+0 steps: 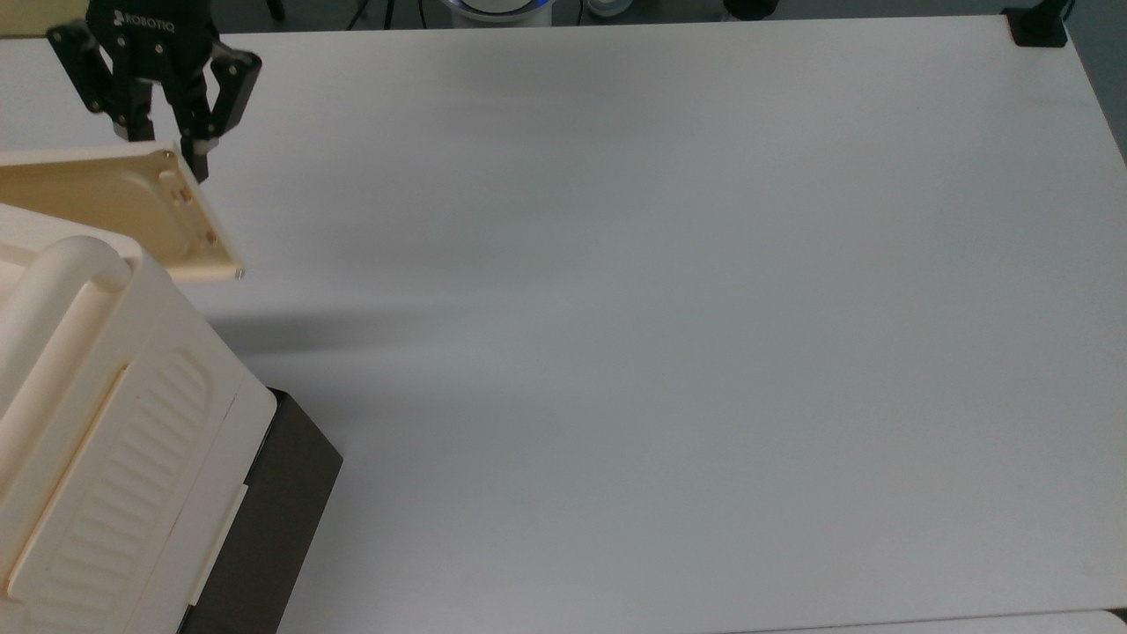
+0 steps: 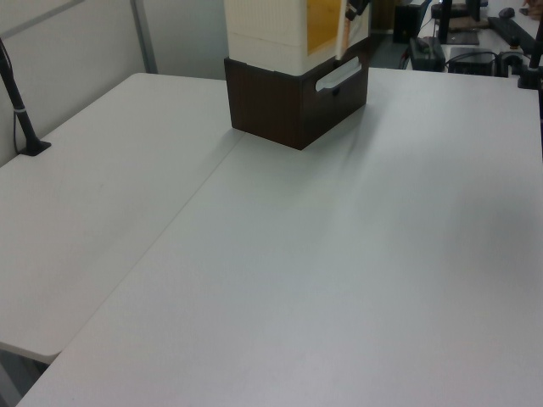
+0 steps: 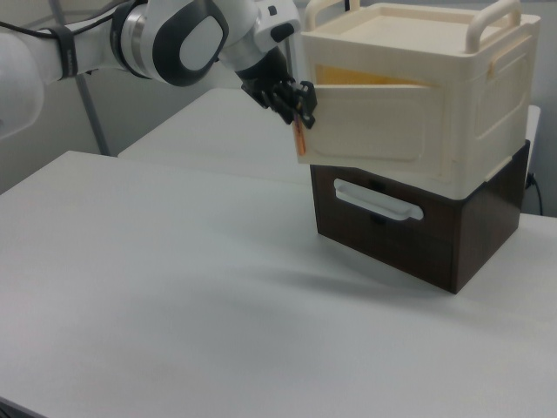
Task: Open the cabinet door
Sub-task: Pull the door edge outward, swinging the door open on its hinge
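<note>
My pincer (image 1: 167, 145) is at the far left corner of the white table (image 1: 669, 352) in the top view. My two fingers stand a little apart, not wide. Their tips are right at the free edge of the cabinet door (image 1: 123, 207), one finger (image 1: 201, 150) just beside the corner. I cannot tell if they squeeze the edge or just touch it.

The door is swung out from the cabinet (image 1: 97, 423). It sticks out toward my pincer, and its inner side faces up in the top view (it has a round dip in it). Two small orange-brown tabs (image 1: 198, 216) sit along the edge near my fingers.

In the right view my pincer (image 3: 294, 103) is at the door's (image 3: 374, 131) left edge. The door hangs open at a slant there. Yellow shows in the gap behind it.

The cream box sits on a dark brown base (image 3: 418, 226) with a pale handle (image 3: 376, 200). A thick rounded bar (image 1: 53, 308) runs over the top of the cabinet.
</note>
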